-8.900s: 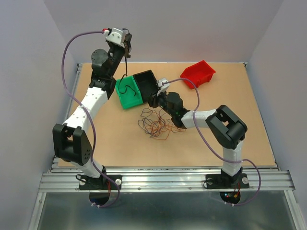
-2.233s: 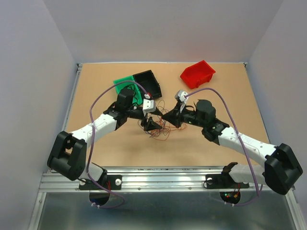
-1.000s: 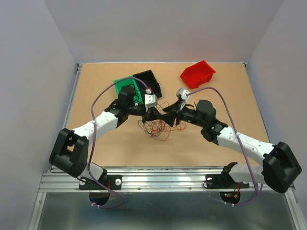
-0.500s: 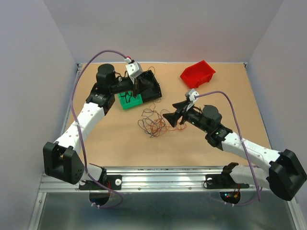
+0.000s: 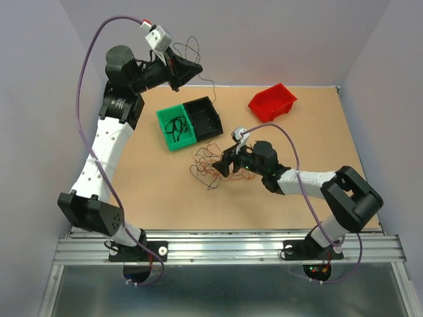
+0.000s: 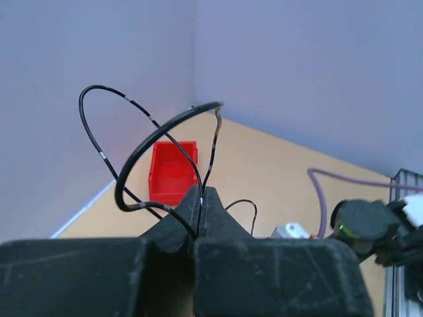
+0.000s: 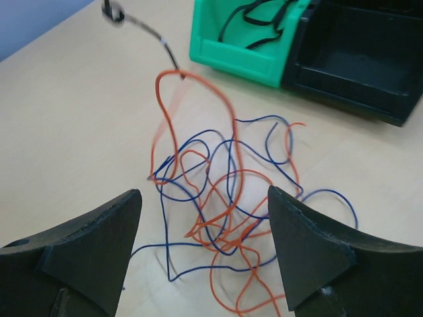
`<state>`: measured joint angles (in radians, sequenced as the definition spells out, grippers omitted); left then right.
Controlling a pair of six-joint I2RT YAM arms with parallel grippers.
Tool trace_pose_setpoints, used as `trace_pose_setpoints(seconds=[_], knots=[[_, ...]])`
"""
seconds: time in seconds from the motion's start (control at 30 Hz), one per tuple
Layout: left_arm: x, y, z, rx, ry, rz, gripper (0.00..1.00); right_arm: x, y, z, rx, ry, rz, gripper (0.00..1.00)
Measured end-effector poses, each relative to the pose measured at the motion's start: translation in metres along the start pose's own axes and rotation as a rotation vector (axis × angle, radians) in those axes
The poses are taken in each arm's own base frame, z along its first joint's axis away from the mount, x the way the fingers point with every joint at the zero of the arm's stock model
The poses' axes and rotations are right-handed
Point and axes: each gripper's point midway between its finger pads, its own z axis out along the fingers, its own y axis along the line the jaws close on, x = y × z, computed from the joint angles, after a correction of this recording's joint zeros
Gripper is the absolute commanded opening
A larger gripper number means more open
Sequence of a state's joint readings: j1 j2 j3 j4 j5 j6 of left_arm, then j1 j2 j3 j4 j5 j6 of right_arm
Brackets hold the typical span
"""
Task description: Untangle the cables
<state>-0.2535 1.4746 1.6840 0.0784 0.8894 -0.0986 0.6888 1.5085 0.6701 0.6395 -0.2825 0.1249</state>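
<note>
A tangle of thin orange and blue cables lies on the table, also visible from above as the cables' pile. My right gripper hovers low over the pile's right side, jaws open and empty; from above the right gripper sits at the pile's edge. My left gripper is raised high at the back left, shut on a looping black cable, pinched between its fingertips. The black cable dangles clear of the table.
A green bin holding black cables and a black bin stand together behind the pile; both show in the right wrist view, green bin and black bin. A red bin sits at the back right.
My left arm rose from the pile to high at the back left, carrying the black cable. My right gripper opened and drew in low over the tangle.
</note>
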Motion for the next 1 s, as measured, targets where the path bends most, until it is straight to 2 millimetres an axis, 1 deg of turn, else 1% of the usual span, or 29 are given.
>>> trace_pose_setpoints(seconds=[0.03, 0.07, 0.13, 0.17, 0.2, 0.23, 0.27, 0.3, 0.37, 0.4, 0.47, 0.57, 0.63, 0.7, 0.8, 0.83, 0.87, 0.9, 0.93, 0.97, 1.0], knots=[[-0.006, 0.000, 0.002, 0.003, -0.008, -0.007, 0.00, 0.004, 0.002, 0.008, -0.029, -0.007, -0.004, 0.81], [-0.011, 0.001, 0.005, 0.007, -0.016, -0.022, 0.00, 0.008, 0.003, 0.013, -0.045, -0.007, -0.005, 0.68], [-0.021, 0.000, 0.008, 0.017, -0.027, -0.049, 0.00, 0.015, 0.005, 0.025, -0.085, -0.007, -0.001, 0.52], [-0.025, 0.000, 0.010, 0.022, -0.032, -0.062, 0.00, 0.017, 0.005, 0.032, -0.100, -0.007, 0.004, 0.29], [-0.030, 0.001, 0.011, 0.024, -0.037, -0.071, 0.00, 0.018, 0.005, 0.040, -0.114, -0.005, 0.006, 0.20], [-0.036, 0.002, 0.013, 0.025, -0.047, -0.071, 0.00, 0.020, 0.004, 0.048, -0.123, -0.008, 0.003, 0.07], [-0.039, 0.003, 0.014, 0.022, -0.053, -0.072, 0.00, 0.022, 0.003, 0.053, -0.124, -0.006, 0.016, 0.03], [-0.044, 0.005, 0.015, 0.016, -0.059, -0.071, 0.00, 0.023, 0.002, 0.055, -0.124, -0.007, 0.011, 0.01], [-0.059, 0.013, 0.014, -0.029, -0.090, -0.053, 0.00, 0.021, 0.000, 0.055, -0.110, -0.013, 0.014, 0.01], [-0.066, 0.018, 0.012, -0.059, -0.105, -0.041, 0.00, 0.017, -0.001, 0.054, -0.098, -0.022, 0.011, 0.01], [-0.086, 0.032, 0.005, -0.150, -0.152, 0.004, 0.00, 0.009, -0.003, 0.047, -0.072, -0.046, 0.002, 0.01], [-0.117, 0.061, -0.013, -0.328, -0.229, 0.083, 0.00, -0.008, -0.003, 0.024, -0.026, -0.085, -0.021, 0.00], [-0.130, 0.081, -0.029, -0.431, -0.263, 0.110, 0.00, -0.025, -0.002, 0.009, 0.001, -0.115, -0.037, 0.01], [-0.135, 0.101, -0.046, -0.521, -0.279, 0.118, 0.00, -0.041, -0.002, -0.005, 0.031, -0.140, -0.051, 0.01], [-0.135, 0.134, -0.070, -0.641, -0.286, 0.118, 0.00, -0.059, -0.002, -0.031, 0.091, -0.149, -0.047, 0.01], [-0.129, 0.148, -0.078, -0.680, -0.281, 0.113, 0.00, -0.064, -0.003, -0.038, 0.107, -0.156, -0.045, 0.01], [-0.123, 0.157, -0.082, -0.702, -0.275, 0.105, 0.00, -0.067, -0.003, -0.047, 0.126, -0.161, -0.038, 0.01], [-0.117, 0.163, -0.084, -0.714, -0.268, 0.100, 0.00, -0.073, -0.002, -0.062, 0.151, -0.175, -0.026, 0.01], [-0.102, 0.173, -0.085, -0.730, -0.245, 0.079, 0.00, -0.076, -0.001, -0.070, 0.162, -0.185, -0.020, 0.01], [-0.090, 0.180, -0.086, -0.739, -0.227, 0.062, 0.00, -0.081, -0.002, -0.084, 0.189, -0.202, -0.007, 0.00], [-0.071, 0.189, -0.084, -0.747, -0.197, 0.036, 0.00, -0.084, -0.001, -0.094, 0.205, -0.216, 0.000, 0.01]])
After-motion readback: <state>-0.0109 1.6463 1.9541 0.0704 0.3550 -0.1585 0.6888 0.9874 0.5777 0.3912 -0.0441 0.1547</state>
